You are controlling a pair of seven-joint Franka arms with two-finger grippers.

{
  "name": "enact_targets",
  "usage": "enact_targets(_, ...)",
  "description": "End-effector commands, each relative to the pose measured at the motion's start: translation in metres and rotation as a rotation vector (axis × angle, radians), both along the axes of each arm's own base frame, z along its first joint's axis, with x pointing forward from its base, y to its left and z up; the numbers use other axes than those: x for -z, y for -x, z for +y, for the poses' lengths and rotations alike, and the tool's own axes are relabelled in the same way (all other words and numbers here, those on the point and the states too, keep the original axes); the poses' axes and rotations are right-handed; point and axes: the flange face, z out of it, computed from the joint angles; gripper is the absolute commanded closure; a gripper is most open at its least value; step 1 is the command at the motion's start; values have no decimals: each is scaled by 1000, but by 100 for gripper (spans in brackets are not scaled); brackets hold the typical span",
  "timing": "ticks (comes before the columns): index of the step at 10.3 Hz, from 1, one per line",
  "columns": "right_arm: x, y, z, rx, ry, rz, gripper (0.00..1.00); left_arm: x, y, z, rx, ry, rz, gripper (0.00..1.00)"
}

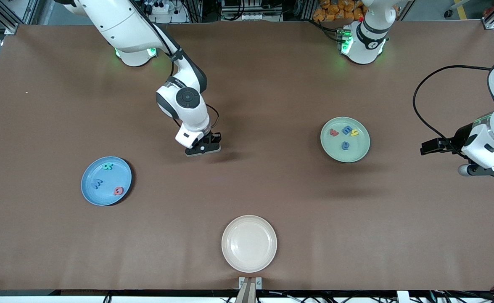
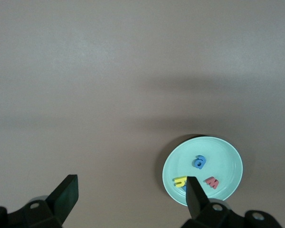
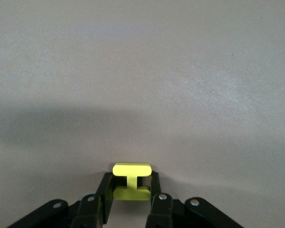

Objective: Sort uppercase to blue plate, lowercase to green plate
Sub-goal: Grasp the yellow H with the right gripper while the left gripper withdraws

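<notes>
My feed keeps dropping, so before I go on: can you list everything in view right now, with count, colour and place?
Round sky-blue plate: one, toward the right arm's end of the table.
Flat toy letters on the blue plate: three, teal R, blue W, red Q.
Round pale mint-green plate: one, toward the left arm's end.
Flat toy letters on the green plate: four, small red w, blue E-like letter, yellow h, blue e.
Round cream-white plate: one, nearest the front camera, nothing on it.
Flat yellow H: one, between the right gripper's fingers.
Brown table: one.
Right gripper: low at mid-table, closed on the H.
Left gripper: open, waiting at its end of the table.
</notes>
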Motion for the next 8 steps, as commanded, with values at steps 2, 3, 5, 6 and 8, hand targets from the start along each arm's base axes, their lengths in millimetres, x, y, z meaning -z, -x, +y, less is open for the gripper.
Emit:
enact_targets(2, -49, -26, -26, 51, -23, -68, 100, -32, 8, 0, 13, 7, -38, 0)
enact_targets(3, -59, -40, -44, 89, -28, -85, 100, -44, 12, 6, 8, -8, -59, 0)
enact_targets(5, -69, -70, -98, 191, -26, -102, 100, -63, 13, 7, 8, -14, -93, 0)
enact_targets(6, -74, -87, -131, 248, -13, -100, 100, -69, 13, 7, 7, -21, -105, 0)
enact_targets(8, -89, -120, -194, 339, 39, -79, 100, -83, 11, -1, 20, -27, -133, 0)
